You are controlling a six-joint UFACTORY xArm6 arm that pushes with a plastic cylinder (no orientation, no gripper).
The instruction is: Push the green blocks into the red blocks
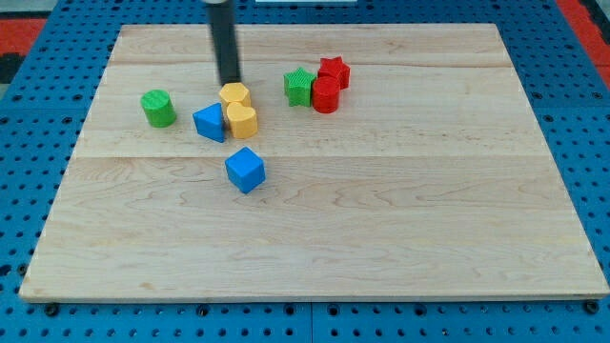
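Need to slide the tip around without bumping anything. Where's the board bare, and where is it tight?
Bare: everything below the blue cube to the view's bottom edge, and the whole right side past the red blocks. Tight: the upper middle, where my tip sits just above the yellow blocks and blue block. The green star touches the reds; the green cylinder stands alone at left.

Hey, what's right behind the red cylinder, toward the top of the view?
Behind the red cylinder sits the red star, touching it; the cylinder covers the star's lower part. The green star is beside it on the view's left. My tip is away, by the yellow blocks.
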